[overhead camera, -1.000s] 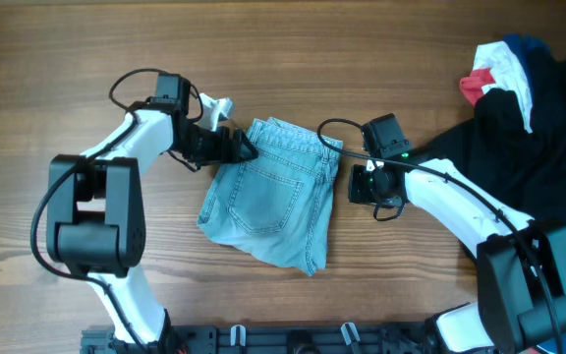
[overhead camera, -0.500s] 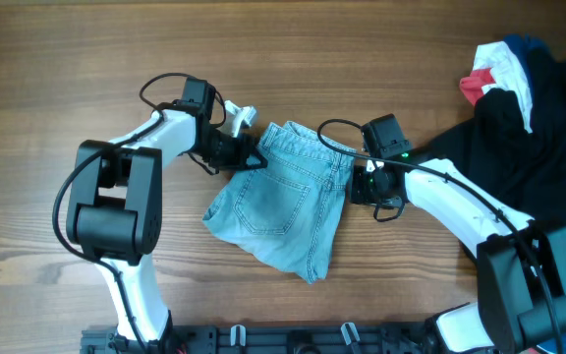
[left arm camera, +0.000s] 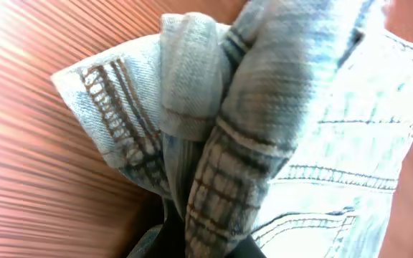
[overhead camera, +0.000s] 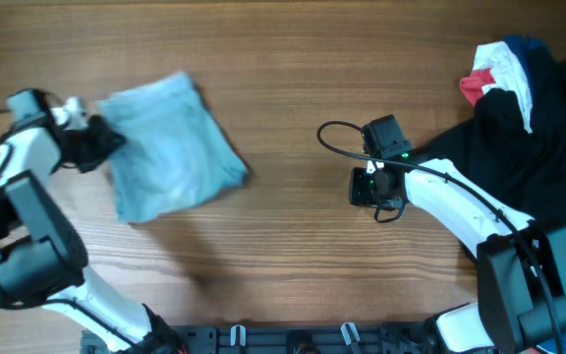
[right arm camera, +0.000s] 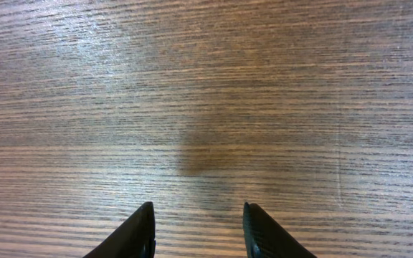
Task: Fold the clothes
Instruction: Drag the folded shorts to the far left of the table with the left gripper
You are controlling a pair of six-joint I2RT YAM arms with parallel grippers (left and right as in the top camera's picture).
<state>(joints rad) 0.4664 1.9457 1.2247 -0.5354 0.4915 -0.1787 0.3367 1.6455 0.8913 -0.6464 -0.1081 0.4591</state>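
Well right of the jeans (overhead camera: 170,146), the right gripper (right arm camera: 198,215) hovers over bare table (right arm camera: 206,86), its jaws apart and empty. The left gripper (overhead camera: 94,147) is at the jeans' left edge, jaws clamped on a bunched denim fold; the folded jeans look blurred. Far right of them, farther back, lies a pile (overhead camera: 519,79) of black, white, red and navy garments

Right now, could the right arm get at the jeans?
Probably not. The jeans are at the far left of the table, bunched in the left pincer, while the right pincer hangs open over bare wood right of centre. Nothing blocks the way, but the gap between looks too long.
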